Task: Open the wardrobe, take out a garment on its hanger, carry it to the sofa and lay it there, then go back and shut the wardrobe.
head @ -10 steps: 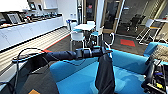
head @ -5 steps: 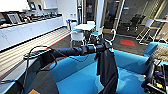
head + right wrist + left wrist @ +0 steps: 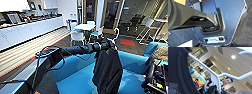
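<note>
Here the left arm reaches out from the left of the head view, level and extended over the sofa. At its far end the left claw is clenched on the hanger, whose white hook curls up just above the wrist. The garment, a black T-shirt, hangs straight down from there, its hem dangling freely above the blue seat cushion and apparently not touching it. The left wrist view looks up along the hanger's white bars, with the dark collar fabric close beside them and a person seated beyond. Further right, the right arm sits low by the sofa's right armrest; whether the right claw is released or clenched I cannot tell.

The carrying step seems all but finished, and laying the garment down is in hand. That calls for lowering the arm until the fabric settles on the cushion, and only then releasing the hanger.
</note>
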